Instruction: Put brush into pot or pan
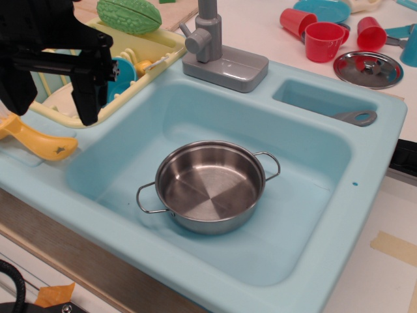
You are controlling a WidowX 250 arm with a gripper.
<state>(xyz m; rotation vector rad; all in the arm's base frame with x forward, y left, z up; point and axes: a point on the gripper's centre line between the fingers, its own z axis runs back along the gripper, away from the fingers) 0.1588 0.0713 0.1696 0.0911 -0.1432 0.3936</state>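
Note:
The yellow-orange brush (38, 141) lies on the left rim of the light blue toy sink (365, 169), its flat end with a small dark mark pointing right. The shiny steel pot (208, 188) with two wire loop handles stands empty in the middle of the basin. My black gripper (52, 98) hangs at the upper left, just above and behind the brush and in front of the dish rack. Its fingers (86, 101) are spread apart with nothing between them.
A pale yellow dish rack (153, 62) with a blue item (124, 72) stands behind the gripper, a green vegetable (130, 15) on top. The grey faucet (212, 45) is at the back. A steel lid (368, 69) and red cups (324, 40) are at the far right. A grey piece (357, 118) lies in the small side compartment.

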